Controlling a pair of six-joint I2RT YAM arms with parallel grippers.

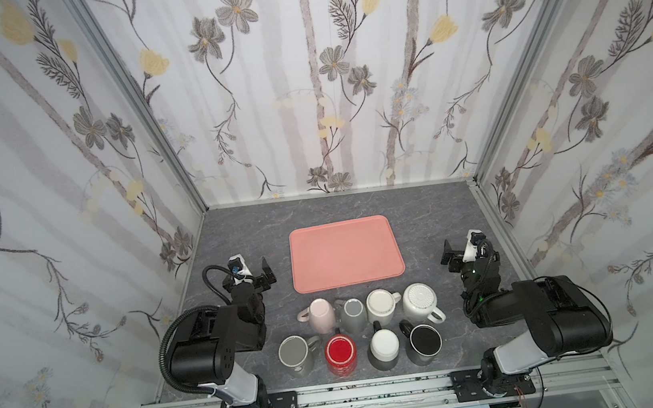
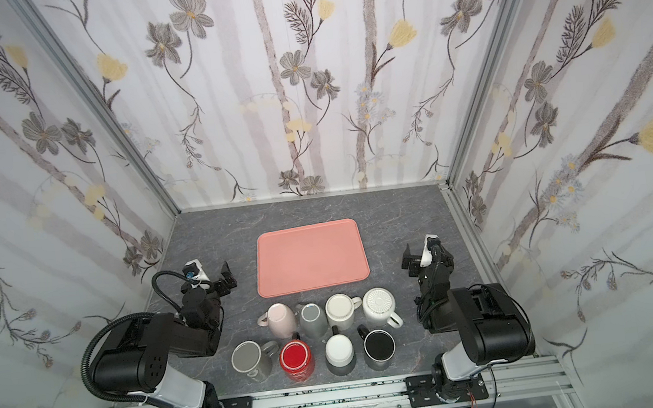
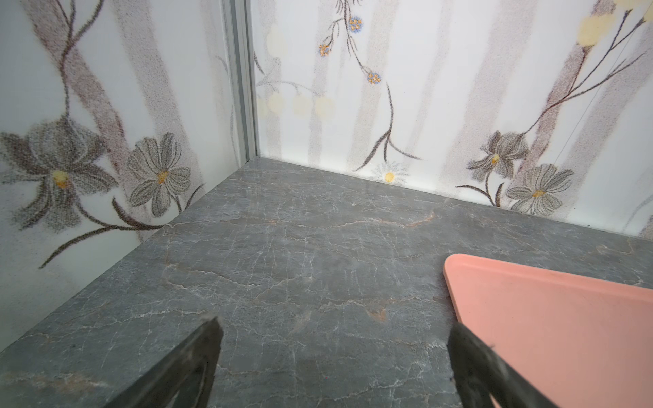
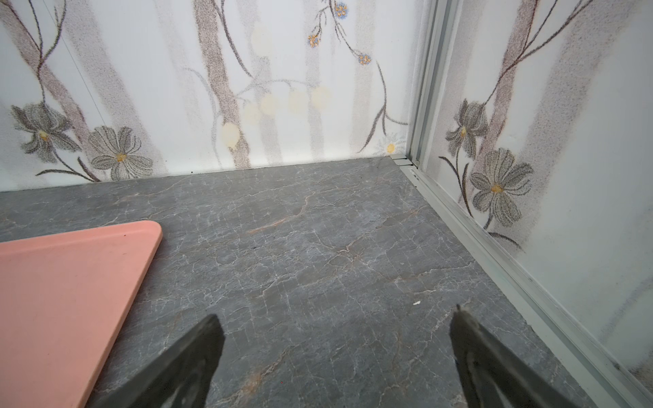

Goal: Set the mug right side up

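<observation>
Mugs [image 1: 382, 305] stand in two rows on the bench [image 1: 236, 232] just before the tray [image 1: 345, 253]; left claw [image 3: 334, 328] and right claw [image 4: 337, 319] gape wide, empty.

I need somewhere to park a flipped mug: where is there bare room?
The pink tray is bare, as is the grey tabletop between it and the back wall. Crowded: eight mugs packed in two rows in front of the tray.

Black arms [image 1: 214, 339] have pale grey lower links [image 1: 238, 384], ribbed hoses [image 1: 164, 345], a dark left tool [image 3: 335, 323] and right tool [image 4: 337, 314].
</observation>
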